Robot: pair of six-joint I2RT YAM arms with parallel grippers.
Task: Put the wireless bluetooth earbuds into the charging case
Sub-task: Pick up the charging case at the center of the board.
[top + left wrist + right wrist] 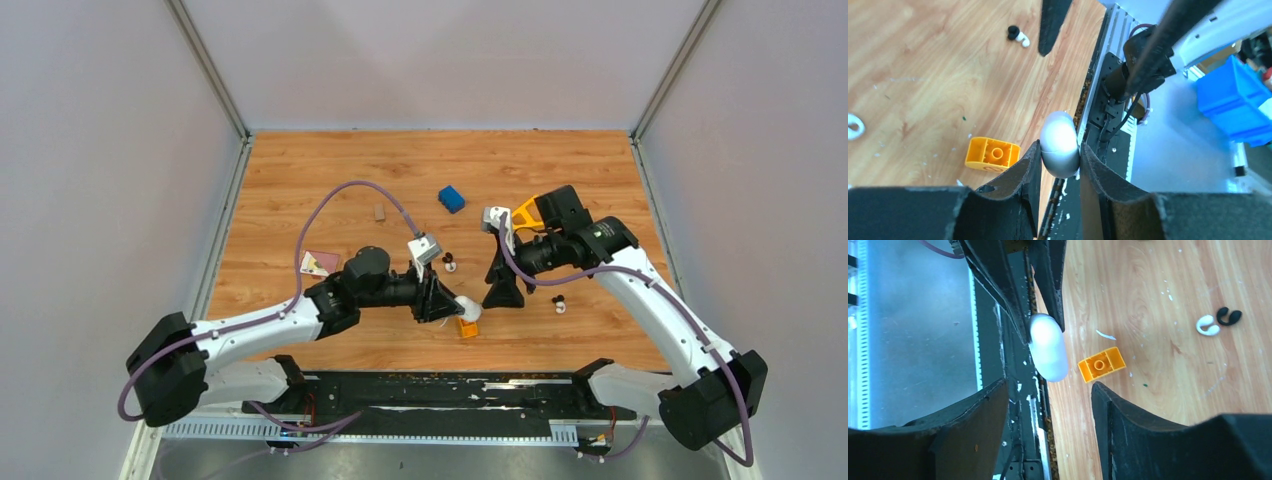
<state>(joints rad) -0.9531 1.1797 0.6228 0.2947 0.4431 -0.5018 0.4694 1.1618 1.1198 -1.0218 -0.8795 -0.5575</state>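
While the left gripper (1059, 151) clamps one charging case (1059, 135), the right gripper (1048, 385) gapes; two earbuds (449, 262) lie loose.

Left arm (260, 328): we saw white shells between black joint housings.
Right arm (665, 310): we saw the same white shells and black joints.
Cables (345, 186): we noted a purple-grey cable looping along each arm.
Wrist cameras (424, 249): we saw small grey boxes.
Orange piece (527, 212): we saw it on the table behind the right wrist.
Left gripper (1059, 152): we saw black wedge fingers (1020, 175) with rough, scuffed faces.
Right gripper (1047, 387): we saw matching black fingers (1128, 425), dusty at the edges.
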